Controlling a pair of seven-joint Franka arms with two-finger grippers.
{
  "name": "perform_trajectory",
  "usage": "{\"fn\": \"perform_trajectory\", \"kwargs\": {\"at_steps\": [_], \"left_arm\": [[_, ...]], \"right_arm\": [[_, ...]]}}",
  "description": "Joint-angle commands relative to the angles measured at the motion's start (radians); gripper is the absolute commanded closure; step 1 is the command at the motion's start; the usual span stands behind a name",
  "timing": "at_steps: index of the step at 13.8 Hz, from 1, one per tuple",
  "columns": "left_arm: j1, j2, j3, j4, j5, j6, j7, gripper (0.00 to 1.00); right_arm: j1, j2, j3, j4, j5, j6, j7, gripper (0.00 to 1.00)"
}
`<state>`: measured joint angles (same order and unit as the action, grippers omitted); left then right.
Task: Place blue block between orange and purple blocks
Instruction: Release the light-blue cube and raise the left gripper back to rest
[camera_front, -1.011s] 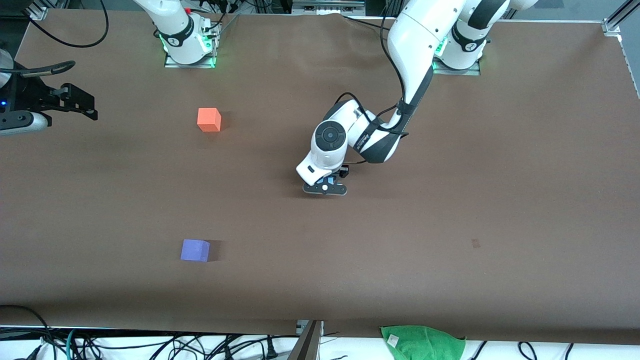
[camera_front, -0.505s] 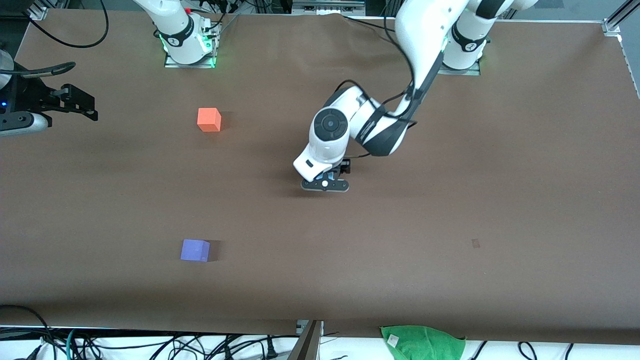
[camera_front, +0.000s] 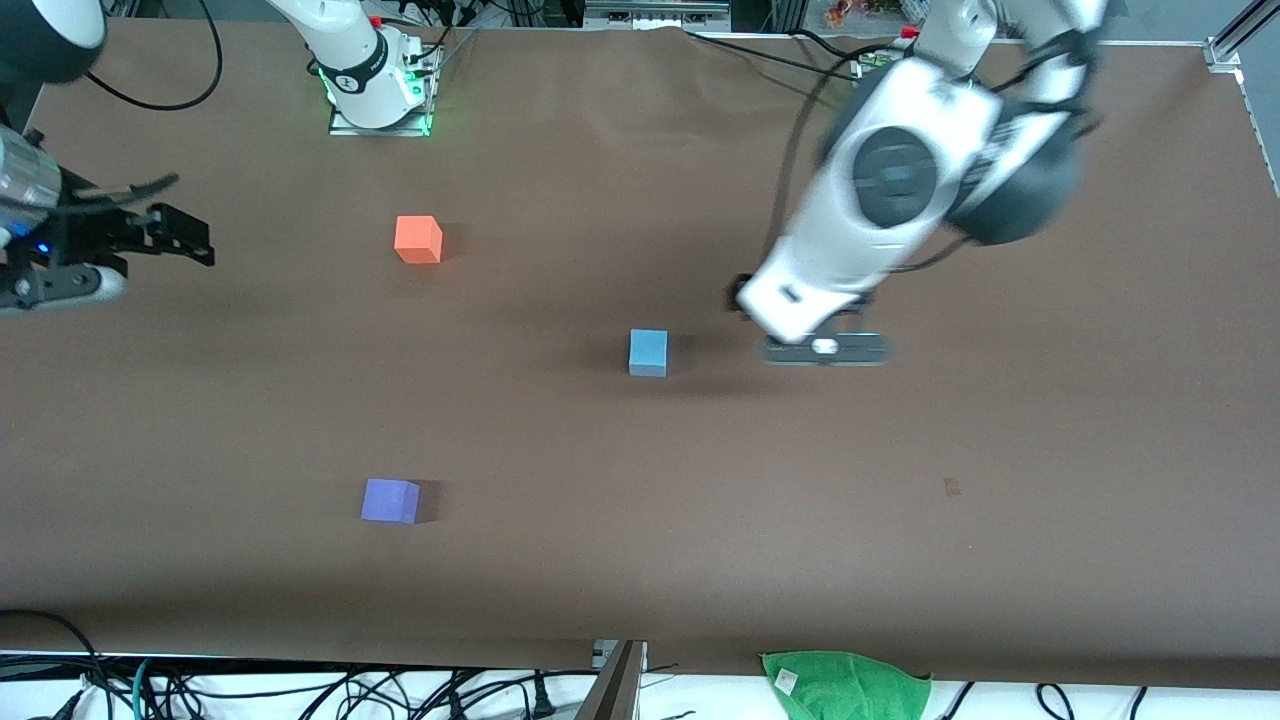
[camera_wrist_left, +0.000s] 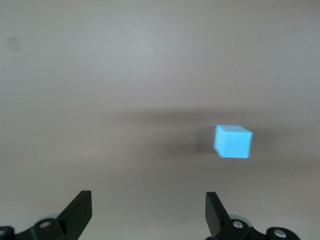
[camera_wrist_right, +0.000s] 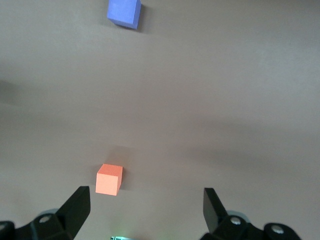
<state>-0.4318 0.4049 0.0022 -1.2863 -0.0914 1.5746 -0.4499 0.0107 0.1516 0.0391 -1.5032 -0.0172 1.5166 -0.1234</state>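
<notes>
The blue block (camera_front: 648, 352) sits alone on the table (camera_front: 1050, 480), at about 4 o'clock from the orange block (camera_front: 418, 239) and 2 o'clock from the purple block (camera_front: 390, 500), well off their line. Left gripper (camera_front: 825, 349) hangs wide and empty above the table; right gripper (camera_wrist_right: 145, 207) waits, also wide, at its end. Left as is, the block likely fails as "between".

A robotics lab here: two white arms bolted to a brown-covered surface (camera_front: 1050, 450), aluminium framing (camera_front: 1235, 35) at the corner, cables (camera_front: 300, 690) tangled along the near edge.
</notes>
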Motion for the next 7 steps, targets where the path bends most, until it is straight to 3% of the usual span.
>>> {"fn": "perform_trajectory", "kwargs": {"at_steps": [1, 4, 7], "left_arm": [[0.135, -0.093, -0.014, -0.039, 0.001, -0.096, 0.139, 0.00], [0.252, -0.159, -0.016, -0.050, 0.036, -0.169, 0.291, 0.00], [0.269, -0.181, -0.016, -0.050, 0.126, -0.209, 0.325, 0.00]], "right_arm": [[0.006, 0.026, -0.002, 0.012, 0.000, 0.005, -0.012, 0.00], [0.014, 0.066, -0.002, 0.014, -0.015, 0.007, -0.012, 0.00], [0.044, 0.072, -0.001, 0.014, -0.013, 0.008, 0.004, 0.00]]}}
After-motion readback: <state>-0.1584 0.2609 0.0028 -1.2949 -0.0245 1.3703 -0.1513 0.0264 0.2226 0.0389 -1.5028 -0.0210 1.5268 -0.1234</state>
